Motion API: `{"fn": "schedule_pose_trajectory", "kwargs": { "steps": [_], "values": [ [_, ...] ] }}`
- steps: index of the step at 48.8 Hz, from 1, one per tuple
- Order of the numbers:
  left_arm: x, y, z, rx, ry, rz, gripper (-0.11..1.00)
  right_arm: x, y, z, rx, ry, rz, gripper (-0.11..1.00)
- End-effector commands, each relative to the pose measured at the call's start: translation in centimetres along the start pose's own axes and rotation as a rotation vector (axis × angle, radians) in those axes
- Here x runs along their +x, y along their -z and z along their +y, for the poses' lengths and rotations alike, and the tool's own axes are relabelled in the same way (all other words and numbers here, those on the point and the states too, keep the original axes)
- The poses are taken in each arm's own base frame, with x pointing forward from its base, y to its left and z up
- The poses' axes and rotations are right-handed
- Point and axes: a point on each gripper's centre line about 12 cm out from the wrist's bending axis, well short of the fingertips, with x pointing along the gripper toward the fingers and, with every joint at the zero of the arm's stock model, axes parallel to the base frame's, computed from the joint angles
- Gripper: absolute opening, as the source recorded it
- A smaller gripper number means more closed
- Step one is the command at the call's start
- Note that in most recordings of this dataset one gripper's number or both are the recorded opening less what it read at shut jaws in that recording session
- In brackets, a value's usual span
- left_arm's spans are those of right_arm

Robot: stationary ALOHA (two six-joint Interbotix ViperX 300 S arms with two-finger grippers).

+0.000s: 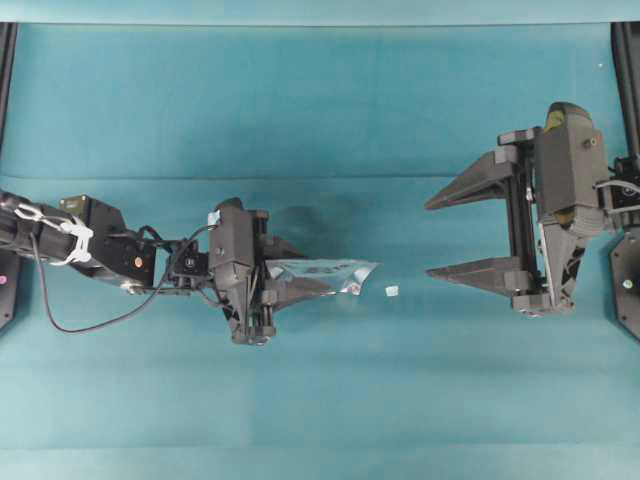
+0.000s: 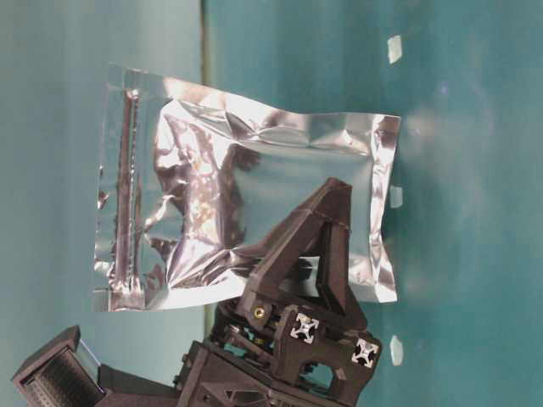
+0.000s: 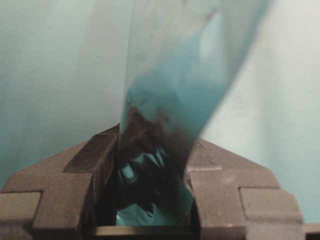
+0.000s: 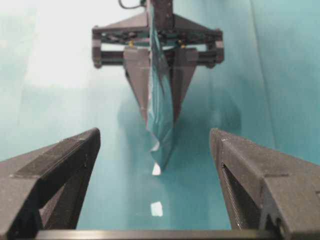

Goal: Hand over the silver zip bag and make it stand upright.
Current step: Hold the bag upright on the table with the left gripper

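My left gripper (image 1: 288, 285) is shut on the silver zip bag (image 1: 325, 275), a shiny crinkled foil pouch that it holds on edge. The pouch sticks out to the right, toward the other arm. In the left wrist view the bag (image 3: 165, 95) rises from between the two closed jaws of the gripper (image 3: 152, 155). The table-level view shows the bag's (image 2: 246, 186) broad side, with one dark finger (image 2: 310, 246) across its lower part. My right gripper (image 1: 432, 238) stands wide open a short way from the bag's free end, touching nothing. From the right wrist the bag (image 4: 161, 100) appears edge-on, ahead of the open gripper (image 4: 155, 134).
A tiny white scrap (image 1: 392, 290) lies on the teal table (image 1: 320, 400) between the bag's tip and the right gripper, also visible as a scrap (image 4: 156, 208) in the right wrist view. Black frame posts (image 1: 8, 290) stand at both side edges.
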Motion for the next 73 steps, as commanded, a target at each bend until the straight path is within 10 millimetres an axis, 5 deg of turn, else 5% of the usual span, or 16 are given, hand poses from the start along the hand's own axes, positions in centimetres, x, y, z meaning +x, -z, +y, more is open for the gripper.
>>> {"fn": "schedule_pose_trajectory", "kwargs": {
  "steps": [1,73],
  "values": [
    [-0.03,0.03,-0.44,0.003,0.011,0.006,0.23,-0.33,-0.57,0.10,0.000,-0.003,-0.026,0.95],
    [-0.03,0.22,-0.46,0.000,0.009,0.021,0.23,-0.24,0.03,0.39,-0.004,-0.012,0.002,0.95]
  ]
}}
